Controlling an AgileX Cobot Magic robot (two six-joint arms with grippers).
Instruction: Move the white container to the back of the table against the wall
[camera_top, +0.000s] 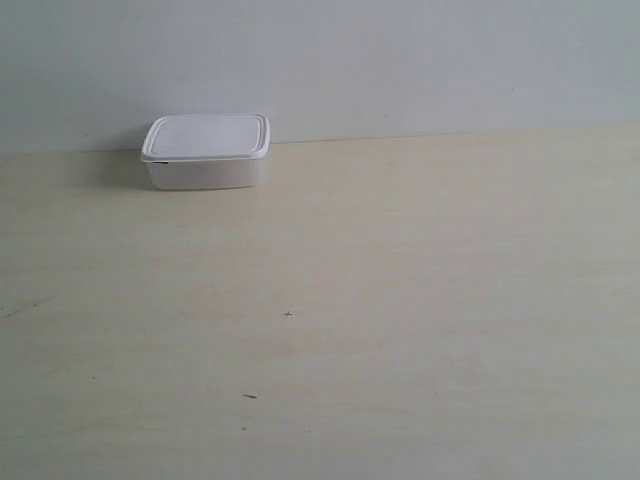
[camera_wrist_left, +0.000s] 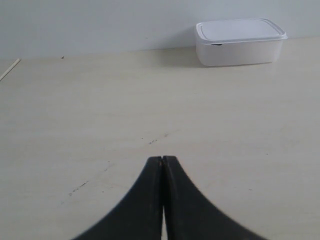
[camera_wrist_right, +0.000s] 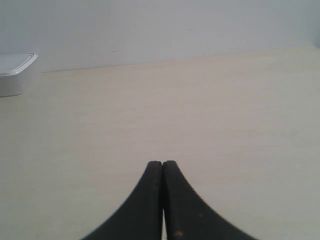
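Note:
The white container (camera_top: 207, 151) stands lidded at the back of the beige table (camera_top: 400, 300), right at the foot of the pale wall (camera_top: 400, 60). The left wrist view has the container (camera_wrist_left: 240, 42) far ahead of my left gripper (camera_wrist_left: 162, 159), which is shut with nothing between its black fingers. In the right wrist view only a corner of the container (camera_wrist_right: 16, 73) shows at the frame's edge, well away from my right gripper (camera_wrist_right: 162, 163), also shut and empty. Neither arm appears in the exterior view.
A few tiny dark specks (camera_top: 288, 315) mark the tabletop. A thin pale strip (camera_wrist_left: 10, 69) lies at the table's side edge in the left wrist view.

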